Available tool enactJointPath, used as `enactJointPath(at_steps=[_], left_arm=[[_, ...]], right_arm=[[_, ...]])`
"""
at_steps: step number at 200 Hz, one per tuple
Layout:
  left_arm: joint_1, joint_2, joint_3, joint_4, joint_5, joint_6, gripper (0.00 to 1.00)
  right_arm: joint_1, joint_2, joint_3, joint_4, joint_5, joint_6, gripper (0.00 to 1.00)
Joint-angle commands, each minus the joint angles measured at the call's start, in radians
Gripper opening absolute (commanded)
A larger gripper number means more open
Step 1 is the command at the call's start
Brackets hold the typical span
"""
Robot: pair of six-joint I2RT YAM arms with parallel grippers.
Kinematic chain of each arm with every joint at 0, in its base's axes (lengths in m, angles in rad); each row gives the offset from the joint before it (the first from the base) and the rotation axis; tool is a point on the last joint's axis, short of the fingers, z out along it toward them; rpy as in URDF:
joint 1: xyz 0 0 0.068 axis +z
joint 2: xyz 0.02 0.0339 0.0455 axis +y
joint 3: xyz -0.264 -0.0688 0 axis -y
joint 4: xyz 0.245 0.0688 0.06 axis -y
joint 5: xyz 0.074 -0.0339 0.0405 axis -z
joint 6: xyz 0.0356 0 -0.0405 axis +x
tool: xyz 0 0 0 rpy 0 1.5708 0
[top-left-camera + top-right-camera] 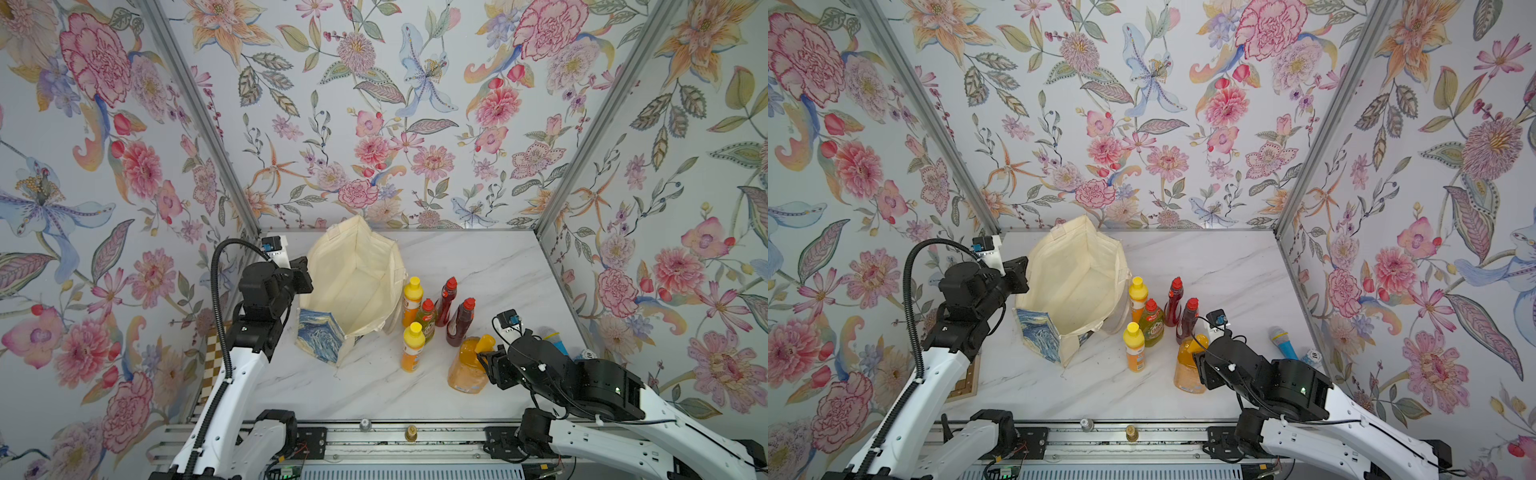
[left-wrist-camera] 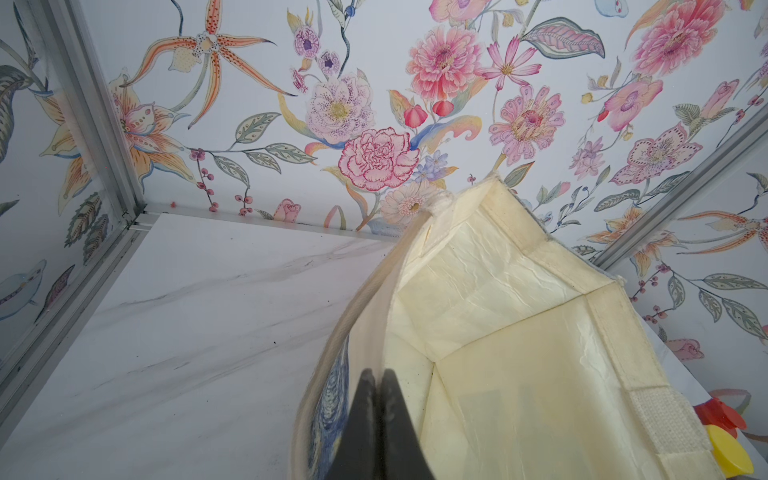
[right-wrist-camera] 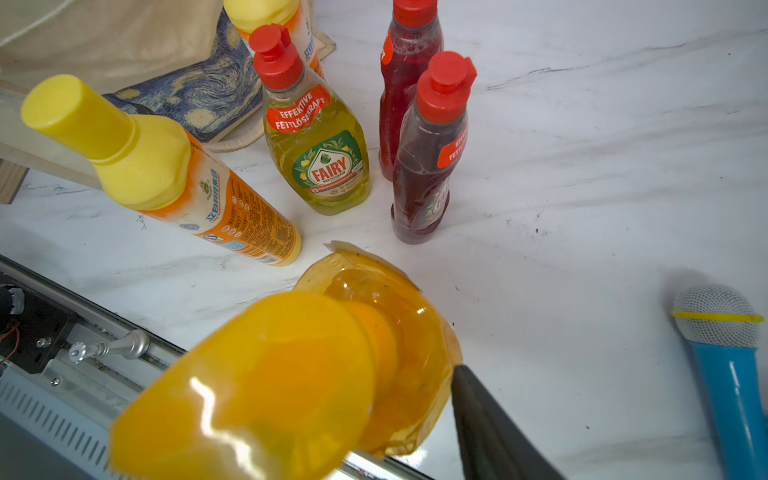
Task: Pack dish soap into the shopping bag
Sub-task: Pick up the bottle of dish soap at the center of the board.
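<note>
**Right jaws at the pump bottle, left jaws pinching the bag rim**

The amber pump bottle (image 1: 467,370) stands on the marble table (image 1: 478,257). The right gripper (image 1: 487,358) is at its top with the jaws set apart. Only one finger (image 3: 482,419) shows, against the bottle's shoulder. The pump head hides the other finger, so whether the jaws press on the bottle cannot be told.

Just beyond these jaws stand the nearer dark-red bottle (image 1: 460,322) and the farther dark-red bottle (image 1: 446,301). Toward the bag from them are the green bottle (image 3: 320,153), the nearer orange bottle (image 1: 412,347) and the farther orange bottle (image 1: 412,301), all upright and close together. The farther orange bottle is just beside the wall of the shopping bag (image 1: 365,249).

The bag stands open-mouthed, its rim above the bottle caps. The left gripper (image 2: 379,399) has its jaws pressed together on the rim nearest that arm. Its far rim is near the back wall (image 1: 374,124).

Bare marble runs from the dark-red bottles to the back wall and out to the side wall. A narrower strip lies between the pump bottle and the front rail (image 1: 374,436). A blue toy microphone (image 3: 723,365) lies to the outer side of the right jaws.

The green bottle reads "FAIRY", with "EFFEKTIVE FETTLÖSEKRAFT" on a red band. The nearer dark-red bottle has a similar red tag, cut off. The orange bottles' print is too small to read. The bag carries a blue swirling painting.
</note>
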Motion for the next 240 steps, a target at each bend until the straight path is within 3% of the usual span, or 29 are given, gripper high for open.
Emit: enactJointPath(at_steps=[1, 53, 116, 183, 202, 228, 240], left_arm=[[0.007, 0.003, 0.017, 0.007, 0.015, 0.021, 0.00], [0.007, 0.005, 0.021, 0.016, 0.031, 0.015, 0.00], [0.007, 0.000, 0.010, 0.018, 0.043, 0.007, 0.00], [0.006, -0.004, 0.002, 0.020, 0.043, 0.003, 0.00], [0.007, -0.004, 0.004, 0.020, 0.042, 0.005, 0.00], [0.007, -0.002, 0.004, 0.020, 0.043, 0.005, 0.00], [0.009, 0.000, 0.004, 0.020, 0.042, 0.004, 0.00]], right_arm=[[-0.004, 0.009, -0.027, 0.069, 0.057, 0.015, 0.58], [-0.004, 0.015, -0.071, 0.167, 0.103, -0.021, 0.54], [-0.003, 0.041, -0.098, 0.240, 0.134, -0.090, 0.61], [-0.004, 0.006, -0.173, 0.321, 0.109, -0.143, 0.59], [-0.004, -0.013, -0.195, 0.334, 0.108, -0.146, 0.53], [-0.005, -0.037, -0.208, 0.350, 0.101, -0.155, 0.29], [-0.005, -0.046, -0.204, 0.352, 0.100, -0.157, 0.27]])
